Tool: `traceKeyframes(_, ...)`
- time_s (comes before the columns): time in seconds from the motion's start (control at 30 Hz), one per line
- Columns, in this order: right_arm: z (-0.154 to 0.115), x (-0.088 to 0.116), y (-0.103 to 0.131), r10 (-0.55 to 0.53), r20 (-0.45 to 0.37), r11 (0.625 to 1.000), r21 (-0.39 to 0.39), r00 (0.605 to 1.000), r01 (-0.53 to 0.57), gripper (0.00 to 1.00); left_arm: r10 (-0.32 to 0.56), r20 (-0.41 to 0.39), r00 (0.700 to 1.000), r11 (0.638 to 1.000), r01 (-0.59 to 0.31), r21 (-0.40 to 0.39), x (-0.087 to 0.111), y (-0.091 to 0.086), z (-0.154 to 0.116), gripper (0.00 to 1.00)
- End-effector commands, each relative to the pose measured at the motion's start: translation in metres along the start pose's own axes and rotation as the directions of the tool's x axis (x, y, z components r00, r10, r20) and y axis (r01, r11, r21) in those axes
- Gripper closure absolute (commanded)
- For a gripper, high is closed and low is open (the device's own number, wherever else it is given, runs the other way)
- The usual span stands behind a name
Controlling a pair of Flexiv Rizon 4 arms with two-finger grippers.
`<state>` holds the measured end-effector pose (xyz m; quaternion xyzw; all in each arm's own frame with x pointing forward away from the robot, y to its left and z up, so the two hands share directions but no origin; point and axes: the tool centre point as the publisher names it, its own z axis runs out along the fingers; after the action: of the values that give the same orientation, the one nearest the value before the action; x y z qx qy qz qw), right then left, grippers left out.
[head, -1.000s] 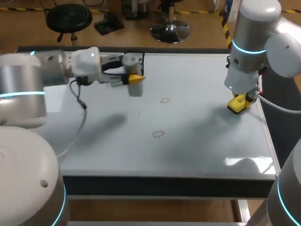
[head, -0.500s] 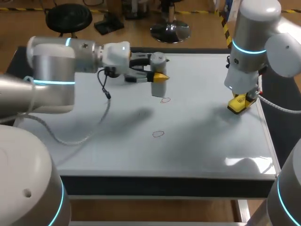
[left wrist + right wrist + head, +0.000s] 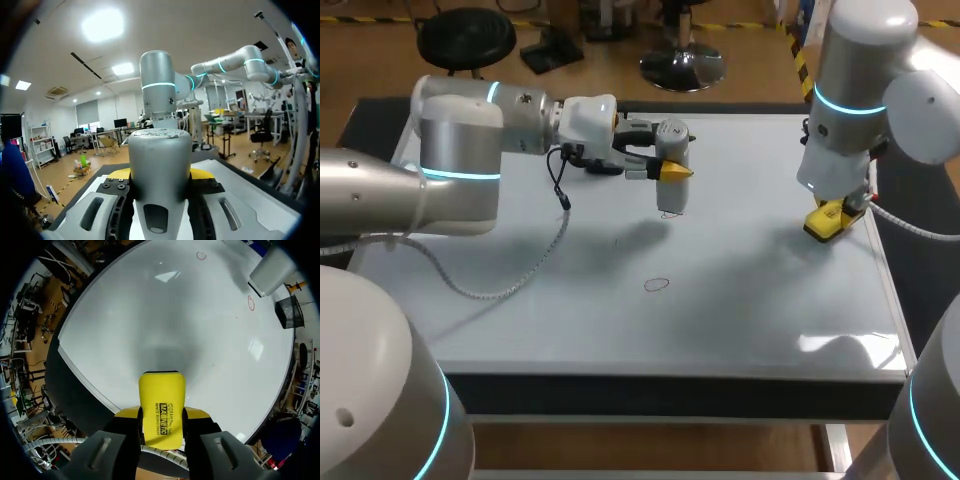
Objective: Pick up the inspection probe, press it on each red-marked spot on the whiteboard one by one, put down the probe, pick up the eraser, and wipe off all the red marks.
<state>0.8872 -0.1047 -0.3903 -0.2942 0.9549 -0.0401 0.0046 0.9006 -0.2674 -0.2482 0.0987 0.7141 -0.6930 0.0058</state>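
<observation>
The left arm comes in from the left edge of the head view and reaches to the upper middle of the frame. The left gripper [image 3: 672, 172] has the inspection probe [image 3: 672, 134] clamped between its yellow tips. The left wrist view backs that up: the grey probe [image 3: 160, 170] stands upright, with a finger [image 3: 202, 173] pressed against each side, so the jaws are only as far apart as the probe is wide.

The probe's lower end sits right over the upper red mark [image 3: 669, 212] on the whiteboard [image 3: 740, 310]. Whether it's actually touching the board can't be told from here. The second red mark [image 3: 657, 284] is a bit lower in the frame, near the centre and out in the open.

Over at the right side of the head view, the right gripper [image 3: 832, 218] hangs low by the board's right edge with the yellow eraser [image 3: 823, 224] in it. In the right wrist view the eraser [image 3: 161, 405] is pinched from both sides by the fingers [image 3: 197, 413] and pokes out ahead of them over the white surface. Far ahead of that gripper are both red rings — one [image 3: 251, 303] just beside the probe [image 3: 272, 269], the other [image 3: 201, 255] well apart from it.
</observation>
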Motion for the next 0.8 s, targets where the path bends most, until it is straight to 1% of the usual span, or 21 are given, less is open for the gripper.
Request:
traceKeyframes(0.03,0.000,0.000,0.000,-0.001,-0.002,1.000,0.003,1.000,0.001,1.00,-0.012,-0.043,0.999,1.000,0.012,0.013,-0.006,0.012,0.001,1.00)
traceKeyframes(0.23,0.000,0.000,0.000,-0.001,-0.002,1.000,0.003,1.000,0.001,1.00,-0.031,-0.035,0.999,0.999,0.032,0.016,-0.009,0.024,-0.001,1.00)
traceKeyframes(0.57,0.000,0.000,0.000,-0.001,-0.002,1.000,0.003,1.000,0.001,1.00,-0.047,-0.026,0.999,0.999,0.048,0.008,-0.017,0.034,0.000,1.00)
traceKeyframes(0.8,0.000,0.000,0.000,-0.001,-0.002,1.000,0.003,1.000,0.001,1.00,-0.056,-0.028,0.998,0.998,0.056,0.000,-0.023,0.037,0.001,1.00)
